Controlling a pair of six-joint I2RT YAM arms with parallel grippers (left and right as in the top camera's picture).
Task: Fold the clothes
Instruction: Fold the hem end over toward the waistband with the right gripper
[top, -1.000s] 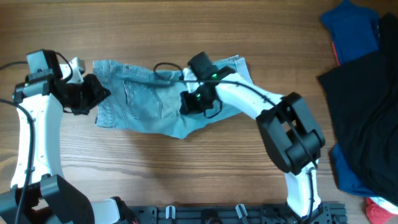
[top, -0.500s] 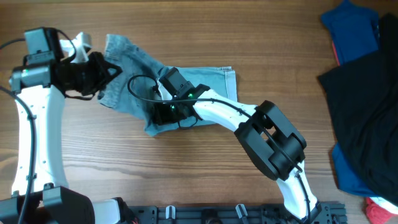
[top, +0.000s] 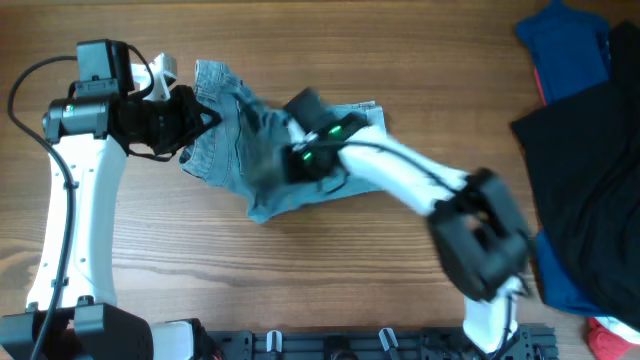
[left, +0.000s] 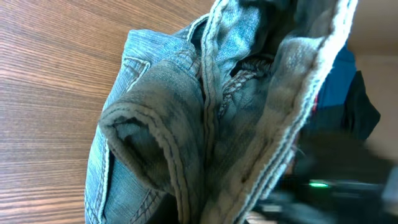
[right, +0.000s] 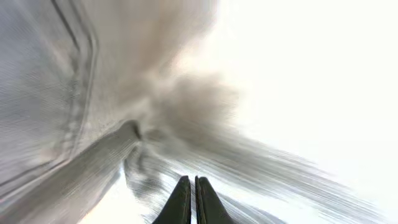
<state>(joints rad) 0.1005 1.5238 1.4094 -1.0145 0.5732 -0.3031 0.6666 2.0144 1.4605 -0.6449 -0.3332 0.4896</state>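
Left fingers (top: 192, 122): closed on the left edge of the shorts (top: 245, 150), with denim bunched thick against my wrist camera. Right fingers (right: 181, 200): pressed together, tips nearly touching, blurred denim creases running up to them. I cannot tell if cloth is caught between. Shorts lie crumpled mid-desk (top: 330, 280), left end gathered at my left fingers, right end flat. Black garment (top: 590, 170) and blue garment (top: 565, 45) overlap, far right.
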